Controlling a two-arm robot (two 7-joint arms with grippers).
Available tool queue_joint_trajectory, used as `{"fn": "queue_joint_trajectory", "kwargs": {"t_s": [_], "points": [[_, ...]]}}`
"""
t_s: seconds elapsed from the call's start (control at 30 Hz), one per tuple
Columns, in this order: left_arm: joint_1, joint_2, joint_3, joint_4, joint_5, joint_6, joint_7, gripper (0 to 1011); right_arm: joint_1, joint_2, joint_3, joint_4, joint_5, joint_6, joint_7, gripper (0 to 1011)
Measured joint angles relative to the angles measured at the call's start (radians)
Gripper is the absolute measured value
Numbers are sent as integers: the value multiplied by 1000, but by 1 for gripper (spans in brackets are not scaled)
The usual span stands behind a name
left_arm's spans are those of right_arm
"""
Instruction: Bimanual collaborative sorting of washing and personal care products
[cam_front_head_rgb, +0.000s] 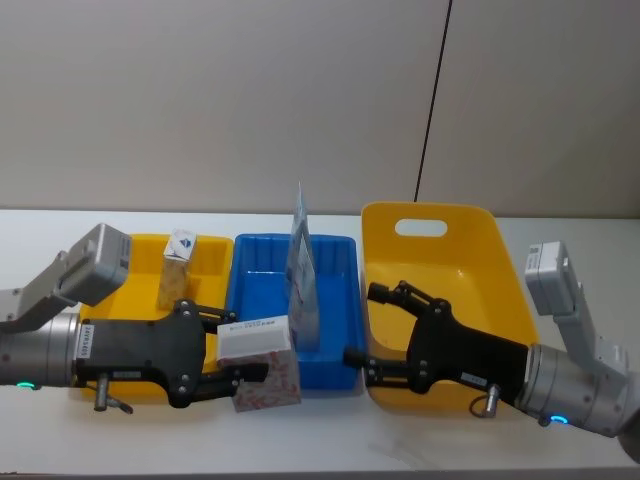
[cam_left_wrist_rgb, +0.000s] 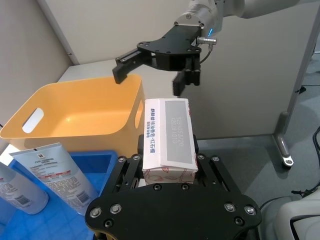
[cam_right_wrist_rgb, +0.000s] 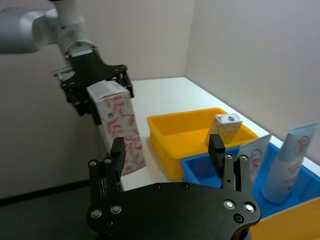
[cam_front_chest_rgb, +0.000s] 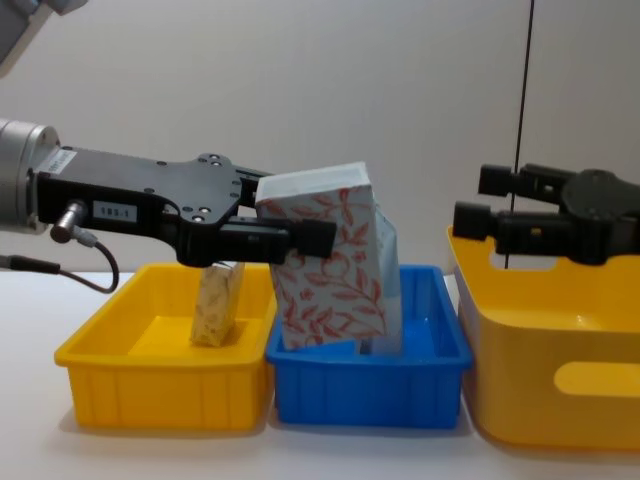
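While your left gripper (cam_front_head_rgb: 238, 346) clamps either side of the pack (cam_front_head_rgb: 265, 372), the white box with red leaf print hangs raised off the table. It is slightly tilted, at the near left corner of the blue bin (cam_front_head_rgb: 330, 380). That side hold leaves its far end bare, likely so the other arm can take it. Your right gripper (cam_front_head_rgb: 362, 324) faces the pack with jaws spread wide, near but not touching, over the front wall of the large yellow bin (cam_front_head_rgb: 440, 255). Two pale blue tubes (cam_front_head_rgb: 303, 270) stand upright in the blue bin, apparently sorted. A tan carton (cam_front_head_rgb: 180, 262) stands in the small yellow bin (cam_front_head_rgb: 145, 285) on your left, in a bin of its own.
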Motion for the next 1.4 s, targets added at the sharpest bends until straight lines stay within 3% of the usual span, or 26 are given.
{"fn": "queue_joint_trajectory", "kwargs": {"t_s": [0.17,0.5,1.4], "points": [[0,0,0,0,0,0,0,392,36,12,-28,45,-5,-28,76,1002],[0,0,0,0,0,0,0,392,85,12,-66,110,-20,-80,154,1002],[0,0,0,0,0,0,0,392,164,-58,-151,209,-64,-172,201,1002]]}}
